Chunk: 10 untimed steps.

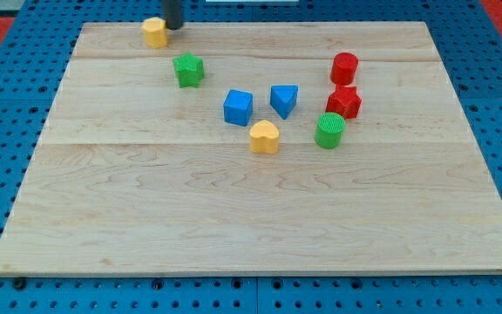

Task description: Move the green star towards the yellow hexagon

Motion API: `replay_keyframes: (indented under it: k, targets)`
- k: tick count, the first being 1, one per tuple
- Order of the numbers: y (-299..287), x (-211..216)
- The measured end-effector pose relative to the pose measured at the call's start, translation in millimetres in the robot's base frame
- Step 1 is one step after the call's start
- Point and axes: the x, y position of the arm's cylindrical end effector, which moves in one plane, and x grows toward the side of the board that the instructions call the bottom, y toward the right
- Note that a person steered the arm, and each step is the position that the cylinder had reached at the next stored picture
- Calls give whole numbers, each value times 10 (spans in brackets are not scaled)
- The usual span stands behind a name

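Observation:
The green star (188,70) lies on the wooden board (260,209) at the upper left. The yellow hexagon (154,32) sits near the board's top edge, up and to the left of the star, with a small gap between them. My tip (173,26) is at the top edge, just right of the yellow hexagon and above the green star, touching neither that I can tell.
A blue cube (238,107), a blue triangular block (284,100) and a yellow heart (264,137) cluster mid-board. A red cylinder (344,67), a red star (343,102) and a green cylinder (329,130) stand to the right.

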Motion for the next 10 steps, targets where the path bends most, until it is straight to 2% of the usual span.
replay_keyframes:
  k: [1, 3, 5, 6, 7, 8, 9, 10]
  targets:
    - [-434, -1]
    - [190, 71]
    - [587, 742]
    - [902, 743]
    - [1095, 1048]
    - [892, 1284]
    - [649, 1250]
    - [654, 1117]
